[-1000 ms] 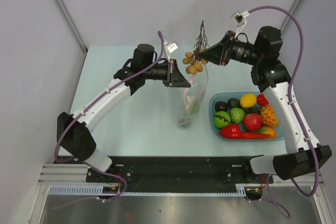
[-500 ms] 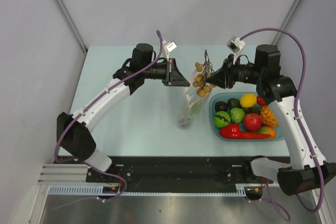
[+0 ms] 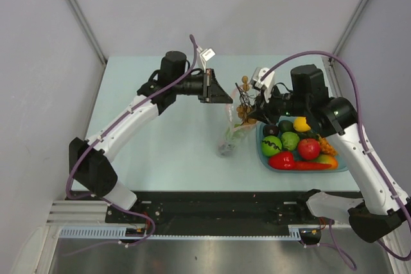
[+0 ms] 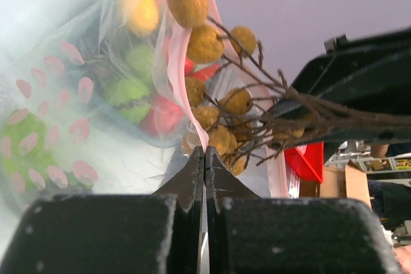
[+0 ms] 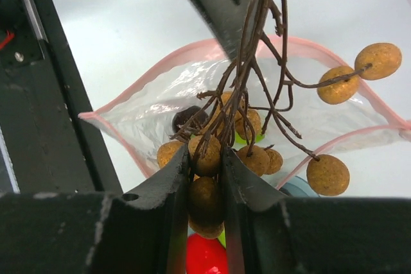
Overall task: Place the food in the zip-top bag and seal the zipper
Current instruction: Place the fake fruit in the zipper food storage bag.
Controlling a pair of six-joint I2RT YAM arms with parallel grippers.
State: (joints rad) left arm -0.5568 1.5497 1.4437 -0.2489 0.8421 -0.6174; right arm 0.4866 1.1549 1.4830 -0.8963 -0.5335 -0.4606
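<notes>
The clear zip-top bag (image 3: 232, 129) hangs upright at mid-table, its pink zipper (image 5: 122, 142) edge open wide. My left gripper (image 3: 226, 99) is shut on the bag's rim (image 4: 192, 104), holding it up. My right gripper (image 3: 252, 113) is shut on the brown grape cluster (image 3: 243, 102), gripping its berries (image 5: 207, 200), with the twigs and berries over the bag's mouth (image 5: 257, 126). A dark piece and a green piece lie inside the bag (image 5: 186, 119). The cluster also shows in the left wrist view (image 4: 221, 104).
The light blue tray (image 3: 341, 166) at the right holds a yellow lemon (image 3: 301, 124), green pieces (image 3: 271, 145), red pieces (image 3: 308, 149) and an orange pineapple (image 3: 327, 144). My right arm reaches over the tray's far left corner.
My right gripper has carried the grape cluster down from the far side of the table to the bag's mouth. My left gripper keeps hold of the bag's rim.
</notes>
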